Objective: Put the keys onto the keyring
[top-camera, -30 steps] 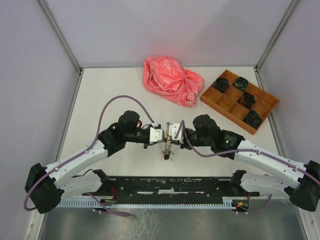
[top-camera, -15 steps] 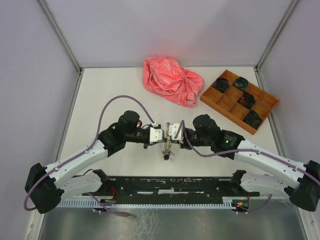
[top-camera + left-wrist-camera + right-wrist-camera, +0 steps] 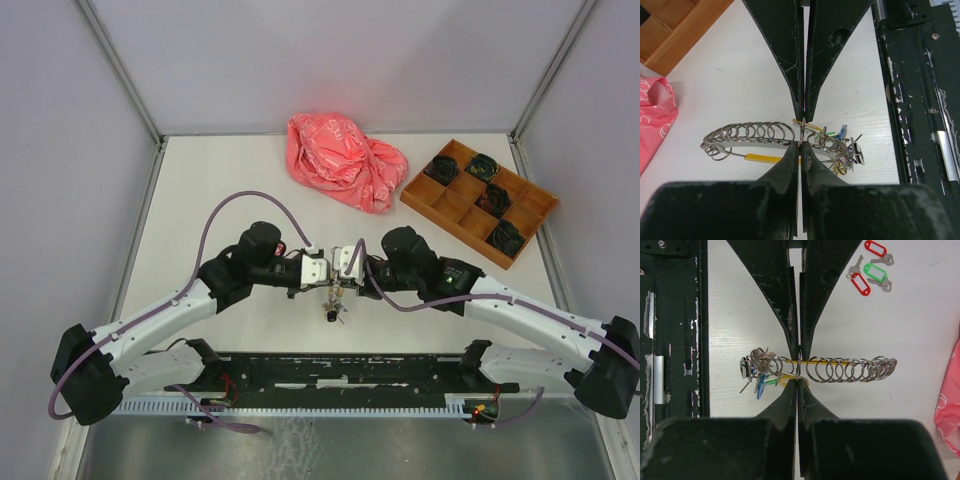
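keyring (image 3: 755,144) | pinched by left tool (image 3: 800,146) and right tool (image 3: 798,381) | tips facing

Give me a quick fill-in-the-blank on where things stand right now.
1. The left hand and the right hand are both ___ on the keyring.
2. Of the three loose keys, two have red tags and one has a ___ tag.
3. The wooden tray sits on the robot's ___ side.
Missing: shut; green; right.
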`<state>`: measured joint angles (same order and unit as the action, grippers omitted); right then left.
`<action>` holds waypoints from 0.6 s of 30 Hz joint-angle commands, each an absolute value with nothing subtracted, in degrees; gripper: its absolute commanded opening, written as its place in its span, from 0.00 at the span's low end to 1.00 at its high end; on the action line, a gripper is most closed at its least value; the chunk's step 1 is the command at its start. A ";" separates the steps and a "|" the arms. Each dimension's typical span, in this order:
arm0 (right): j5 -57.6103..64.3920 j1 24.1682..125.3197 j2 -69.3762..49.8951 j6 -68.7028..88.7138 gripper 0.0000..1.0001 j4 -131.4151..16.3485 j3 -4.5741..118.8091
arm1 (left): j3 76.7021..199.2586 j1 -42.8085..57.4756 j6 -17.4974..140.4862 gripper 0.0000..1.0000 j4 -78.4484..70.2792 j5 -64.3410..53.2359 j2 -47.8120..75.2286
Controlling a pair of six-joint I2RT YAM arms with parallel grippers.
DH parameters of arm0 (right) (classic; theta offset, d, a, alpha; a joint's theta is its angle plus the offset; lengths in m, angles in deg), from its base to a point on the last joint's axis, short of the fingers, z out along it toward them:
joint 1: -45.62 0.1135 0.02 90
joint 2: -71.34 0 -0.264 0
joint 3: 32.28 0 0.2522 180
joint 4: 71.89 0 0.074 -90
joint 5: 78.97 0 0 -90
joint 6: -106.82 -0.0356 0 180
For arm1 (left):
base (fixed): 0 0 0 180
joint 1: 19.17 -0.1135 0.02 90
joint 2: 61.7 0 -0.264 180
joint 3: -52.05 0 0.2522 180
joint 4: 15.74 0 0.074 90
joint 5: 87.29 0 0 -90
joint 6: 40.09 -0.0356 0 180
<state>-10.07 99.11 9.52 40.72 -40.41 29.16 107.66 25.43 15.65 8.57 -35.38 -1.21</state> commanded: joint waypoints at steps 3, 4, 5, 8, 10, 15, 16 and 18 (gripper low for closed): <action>-13.20 99.18 9.40 39.85 0.01 -44.41 33.15 | 111.05 26.09 16.99 0.03 6.26 -35.20 -0.91; -13.34 99.19 9.40 39.92 0.01 -44.42 33.23 | 111.12 26.03 17.04 0.03 6.38 -35.11 -0.83; -13.39 99.23 9.30 39.89 0.01 -44.54 33.29 | 111.24 26.18 17.04 0.03 6.56 -35.09 -0.62; -13.66 99.22 9.17 39.90 0.01 -44.92 33.46 | 111.89 26.32 17.21 0.03 7.37 -34.92 0.11; -13.90 99.19 9.00 39.94 0.01 -45.18 33.67 | 112.10 26.38 17.37 0.03 7.53 -34.75 0.47; -14.44 99.28 9.10 41.08 0.01 -44.42 33.78 | 112.46 26.39 18.07 0.03 7.88 -34.23 0.82; -14.53 99.30 9.24 41.63 0.01 -43.92 33.80 | 112.52 26.45 18.51 0.03 7.68 -34.07 0.89; -14.50 99.29 9.57 43.05 0.01 -42.76 33.61 | 112.72 26.38 19.26 0.03 7.64 -33.66 1.24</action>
<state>-11.32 98.67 9.10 40.98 -39.85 30.08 109.38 25.65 16.22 9.85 -34.83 0.21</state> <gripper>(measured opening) 0.013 0.043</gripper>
